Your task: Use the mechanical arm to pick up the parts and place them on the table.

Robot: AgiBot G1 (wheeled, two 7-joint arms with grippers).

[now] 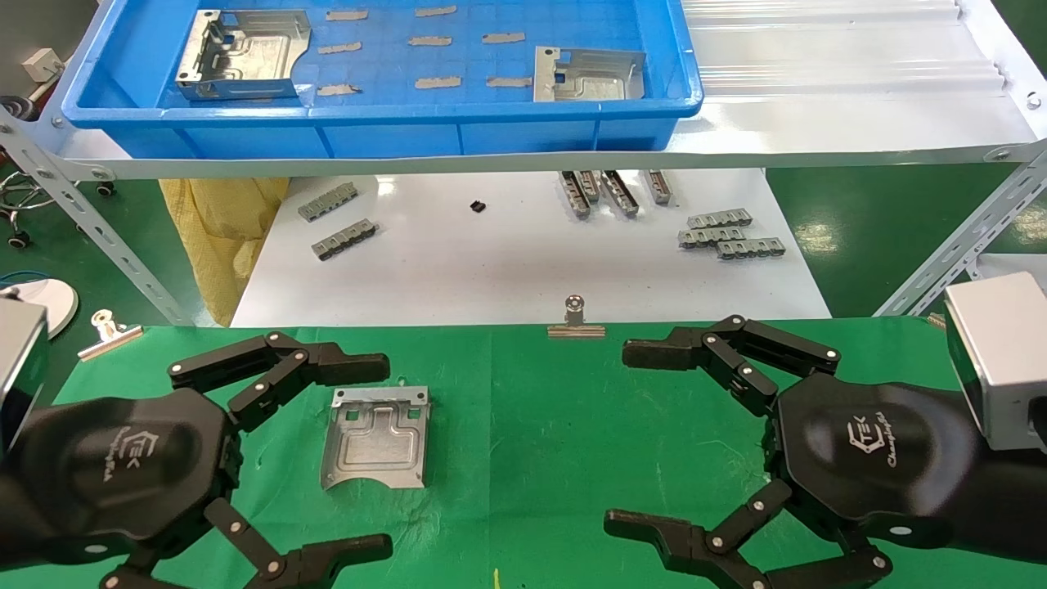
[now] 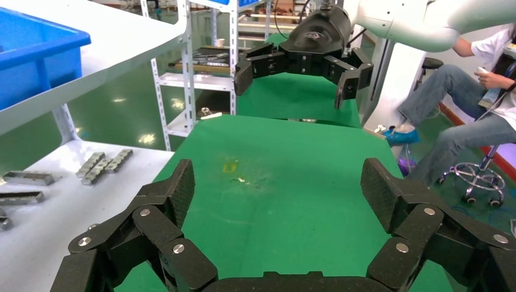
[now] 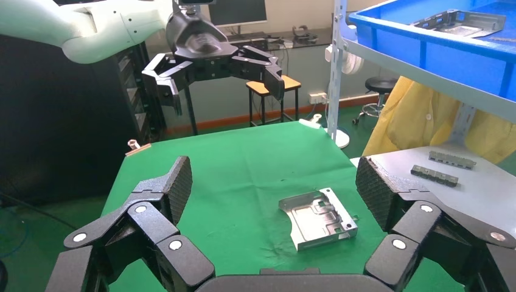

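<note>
The table with its wrinkled bright green cloth [image 1: 572,442] fills the near half of the head view, a metal binder clip [image 1: 576,317] on its far edge and another [image 1: 109,331] at its left corner. Beyond it lies a white board [image 1: 523,262], and above that a white shelf [image 1: 826,90] on angle-iron legs.

The blue plastic tray [image 1: 384,131] sits on the shelf's left part. Inside: one silvery stamped sheet-metal plate [image 1: 243,54] at the left end, a second [image 1: 587,74] leaning near the right wall, and strips of what looks like worn tape [image 1: 438,82] on the floor between them; the view is too coarse to be sure.

The left black linked-finger gripper [image 1: 364,458] hovers well above the table's left side, fingers spread wide, gripping nothing. Its upper finger [image 1: 352,366] appears just beside the top left corner of a third silvery plate [image 1: 377,438], which lies flat on the cloth, curved notch toward the robot; they do not touch. The lower finger [image 1: 348,552] is well clear of the plate. The left wrist view shows only bare cloth between its pads [image 2: 176,191].

The right black gripper [image 1: 634,438] hangs over the table's right side, equally wide open and empty, apart from the plate.

Small grey slotted bars [image 1: 732,236] lie in clusters on the white board; a tiny black piece [image 1: 478,206] sits among them.
</note>
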